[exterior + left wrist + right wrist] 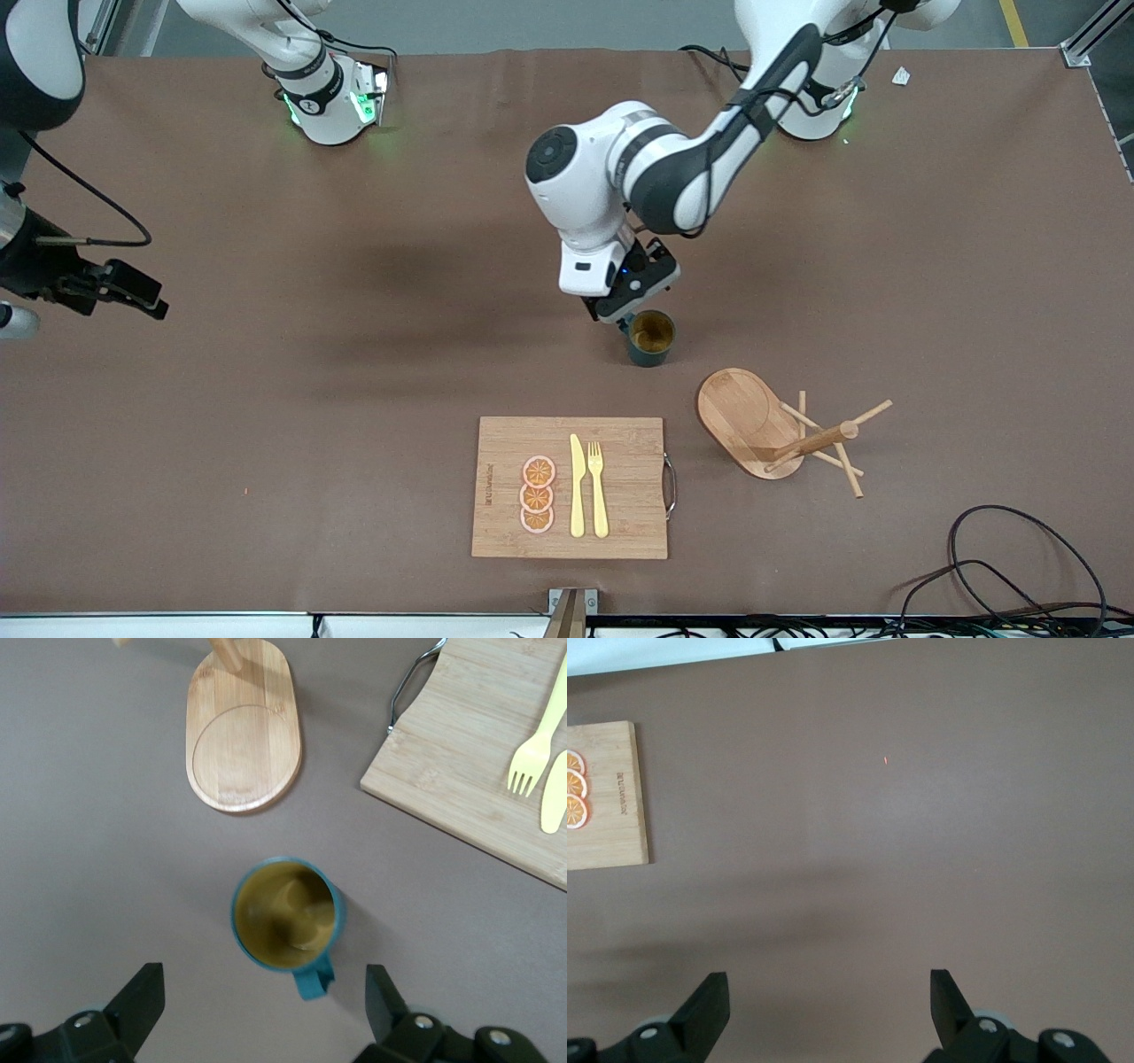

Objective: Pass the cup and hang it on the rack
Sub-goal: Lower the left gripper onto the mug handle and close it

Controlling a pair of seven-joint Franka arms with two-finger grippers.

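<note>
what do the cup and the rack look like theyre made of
Cup: probably glazed ceramic, though coated metal or plastic is possible; smooth dark teal outside, glossy yellowish-brown inside with soft highlights.
Rack: light wood, perhaps bamboo; fine grain lines show on its oval base, with a matte to satin finish and matching dowel pegs.

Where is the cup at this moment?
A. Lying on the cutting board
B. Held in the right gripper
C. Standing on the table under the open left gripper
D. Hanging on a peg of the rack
C. The cup stands upright on the bare table, with the left gripper open just above it and not yet closed on it.
</note>
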